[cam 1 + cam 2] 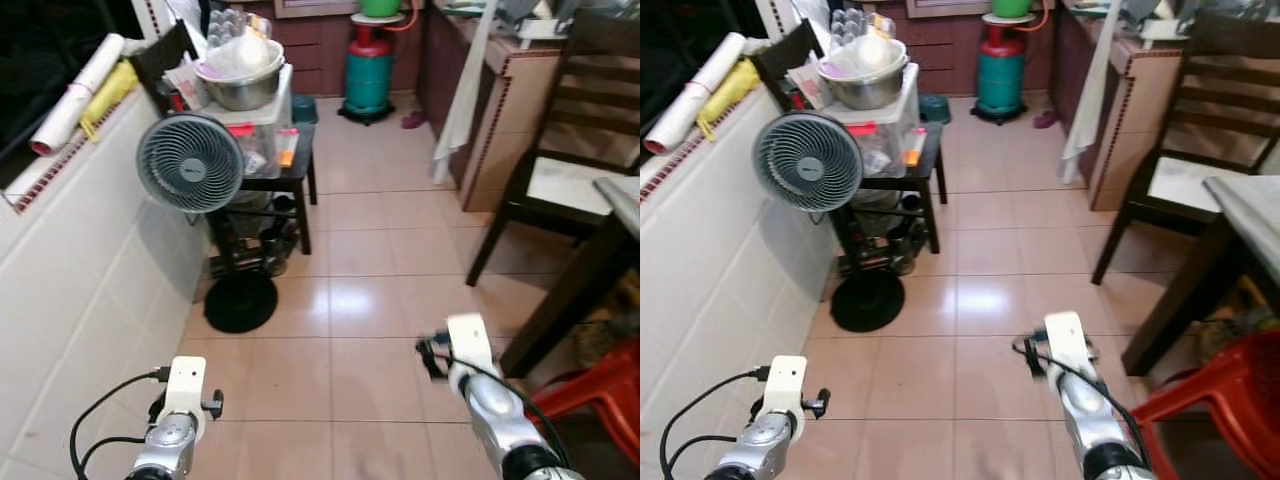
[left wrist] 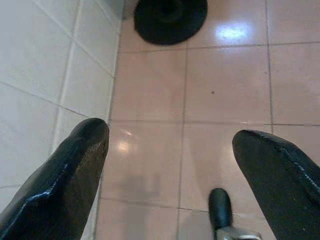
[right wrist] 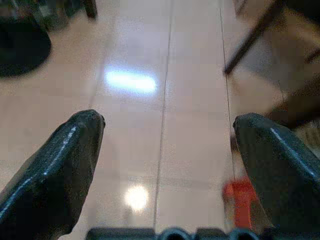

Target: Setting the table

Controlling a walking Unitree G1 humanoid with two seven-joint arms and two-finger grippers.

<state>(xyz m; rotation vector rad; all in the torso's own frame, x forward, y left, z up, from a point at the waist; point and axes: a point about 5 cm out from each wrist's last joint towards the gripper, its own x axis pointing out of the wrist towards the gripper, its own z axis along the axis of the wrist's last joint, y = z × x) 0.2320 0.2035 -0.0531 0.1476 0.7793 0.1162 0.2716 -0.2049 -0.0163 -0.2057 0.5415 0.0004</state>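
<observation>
Dark wooden dining table with pale top (image 1: 1250, 215) at far right of head views, corner only visible, ahead and to the right of both arms. No dishes or cutlery visible on the exposed bit of top; nothing carried either. Right gripper (image 3: 165, 150) spread wide, empty, pointed down at glossy beige tiled floor (image 1: 370, 300); right arm nearer the table, table leg just beyond it to the right. Left gripper (image 2: 170, 165) also spread, empty, hanging beside white tiled wall (image 1: 70, 290). Dark wooden slat-back chair with light seat (image 1: 560, 180) tucked just behind the table corner. Red plastic stool (image 1: 1220, 400) low at right, close under table edge, near right forearm. Further out: grey round pedestal fan (image 1: 190, 163) on black base at left, steel mixing bowl (image 1: 240, 85) on clear plastic bin atop small dark side table, green-and-red gas cylinder (image 1: 369, 75) at far end. Likely still in approach or fetch phase; next move needs a rightward turn toward table, watching stool and chair legs.
</observation>
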